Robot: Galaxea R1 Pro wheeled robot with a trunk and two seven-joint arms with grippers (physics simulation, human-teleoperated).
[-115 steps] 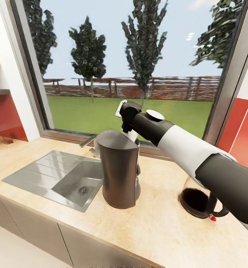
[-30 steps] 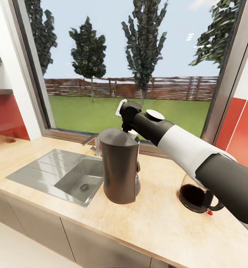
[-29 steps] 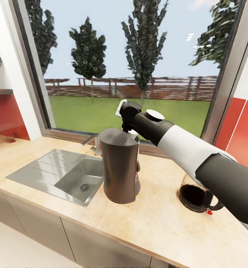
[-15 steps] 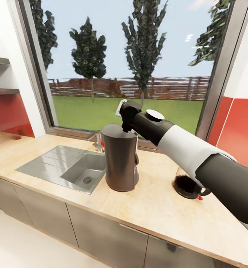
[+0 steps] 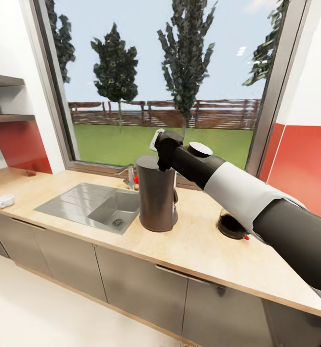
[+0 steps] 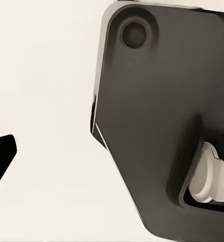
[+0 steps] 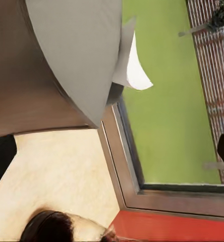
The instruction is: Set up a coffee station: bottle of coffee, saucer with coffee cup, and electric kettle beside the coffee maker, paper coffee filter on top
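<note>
Coffee maker (image 5: 156,193) stands on the kitchen countertop (image 5: 189,246) between sink (image 5: 90,208) and electric kettle (image 5: 232,225). Our right gripper (image 5: 156,144) hovers above its top; we cannot tell the finger state.

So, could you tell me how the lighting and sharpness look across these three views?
Head view: even daylight, soft shadows under the coffee maker on the kitchen countertop, wide-angle bending of the window frame. Left wrist view: washed-out pale background, a dark close-up part. Right wrist view: coffee maker looms close and soft-edged.
</note>
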